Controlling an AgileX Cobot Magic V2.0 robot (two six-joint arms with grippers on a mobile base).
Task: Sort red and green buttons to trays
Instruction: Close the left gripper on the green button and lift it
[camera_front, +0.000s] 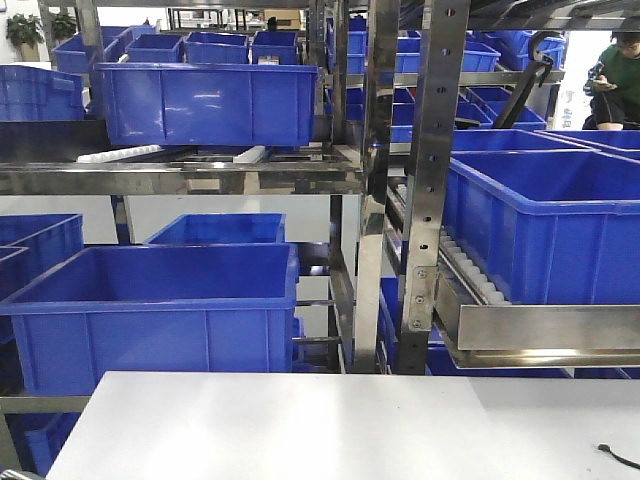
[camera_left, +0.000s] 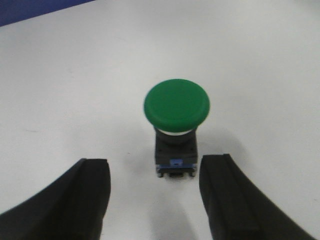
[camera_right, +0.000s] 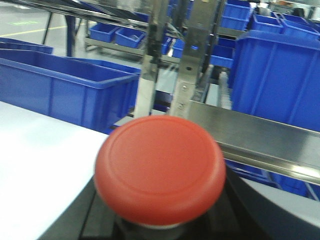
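Red button (camera_right: 160, 170) gripped, left tool (camera_left: 155, 161) spread wide

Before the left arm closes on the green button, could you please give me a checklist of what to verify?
1. Left fingers open: ok.
2. Green button upright on the white table, lined up with the gap: ok.
3. Fingers deep enough around its body: not ok, only the tips flank it.
4. Right fingers holding the red button: ok.
5. Trays: cannot tell where.
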